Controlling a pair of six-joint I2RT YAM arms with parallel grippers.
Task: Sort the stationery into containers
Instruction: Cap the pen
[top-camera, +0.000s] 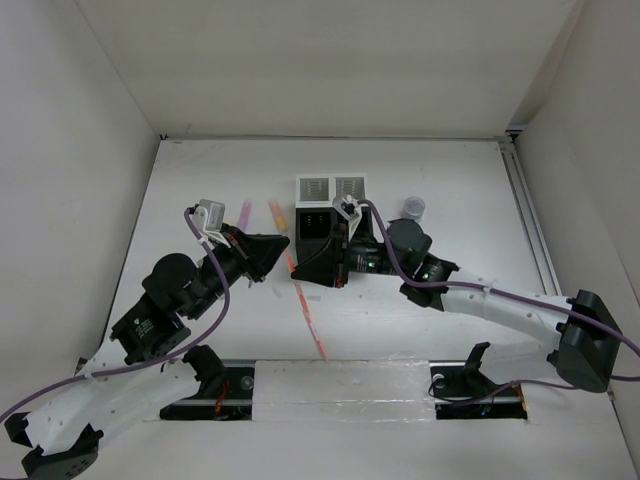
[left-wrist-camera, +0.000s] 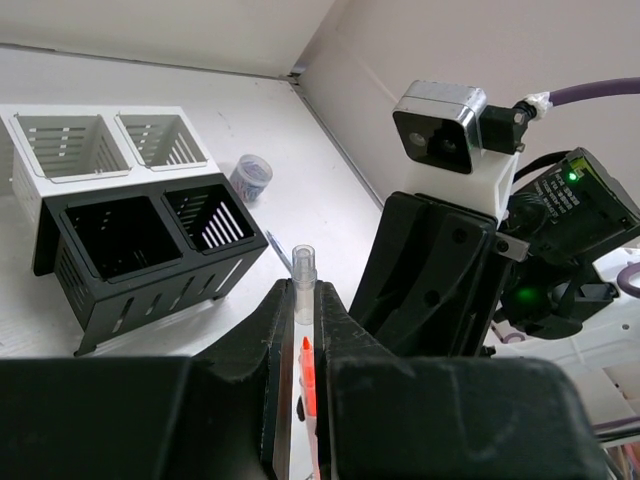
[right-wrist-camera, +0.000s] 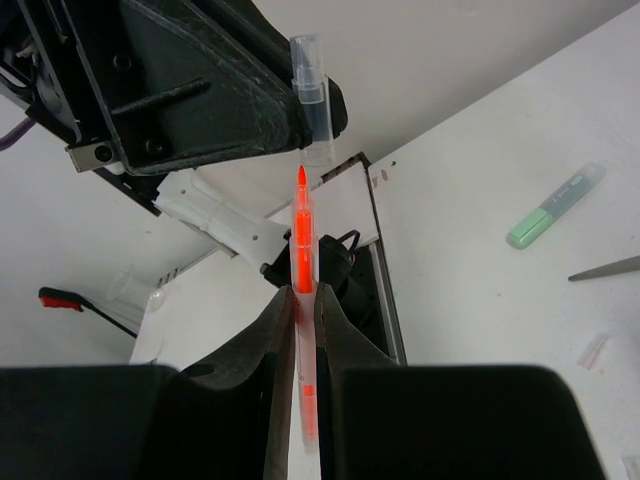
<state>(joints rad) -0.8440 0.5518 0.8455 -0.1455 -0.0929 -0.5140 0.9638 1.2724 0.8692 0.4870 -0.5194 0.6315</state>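
Clamps pen (right-wrist-camera: 299, 240) in closed right gripper (right-wrist-camera: 302, 293) and cap (left-wrist-camera: 303, 268) in closed left gripper (left-wrist-camera: 305, 292), tip just off cap's mouth, seemingly for capping before sorting.

- Left arm (top-camera: 165, 300): rises from the near-left base, elbow bent, forearm angled inward over the desk (top-camera: 450, 180).
- Left claw (left-wrist-camera: 305, 300): fingers pressed together on a clear cap (left-wrist-camera: 303, 265).
- Right arm (top-camera: 500, 300): stretches leftward from the near-right base, high over the desk.
- Right claw (right-wrist-camera: 300, 300): fingers clamped on an orange pen (right-wrist-camera: 299, 235).
- Both claws: tips face each other, nearly meeting, near mid-desk.
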